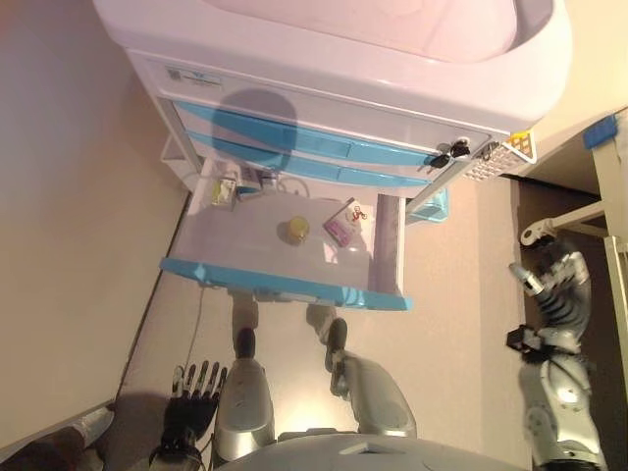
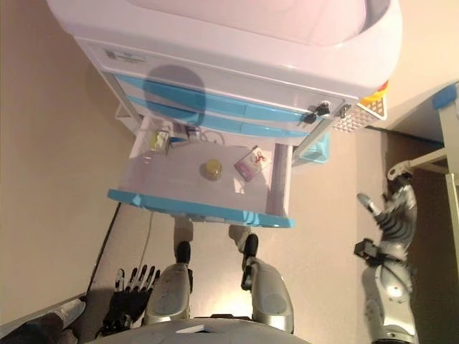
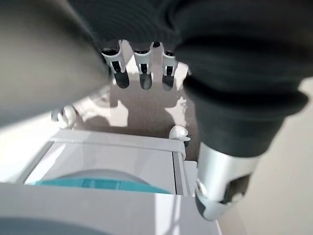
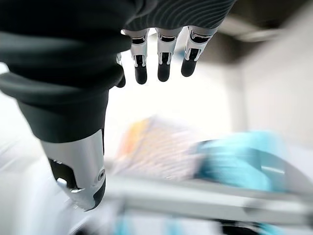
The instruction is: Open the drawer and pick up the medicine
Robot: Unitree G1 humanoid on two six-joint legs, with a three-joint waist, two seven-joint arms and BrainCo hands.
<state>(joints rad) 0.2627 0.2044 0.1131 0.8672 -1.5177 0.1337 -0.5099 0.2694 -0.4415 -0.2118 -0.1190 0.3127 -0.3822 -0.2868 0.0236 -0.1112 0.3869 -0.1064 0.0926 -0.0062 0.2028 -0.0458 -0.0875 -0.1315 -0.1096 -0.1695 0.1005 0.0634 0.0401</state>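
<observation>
The right robot hand hangs well right of the cabinet, fingers relaxed and grasping nothing; the left robot hand hangs low by the floor, fingers straight, empty; the bottom drawer stands pulled out; inside lie a yellow medicine jar, a pink box just beside it, and small packets at the back corner.

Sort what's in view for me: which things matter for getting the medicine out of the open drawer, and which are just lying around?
For the job: open drawer; yellow medicine bottle; pink box; right hand, raised, open.

Lying about: keys in the cabinet lock; white basket; left hand, idle, low.
</observation>
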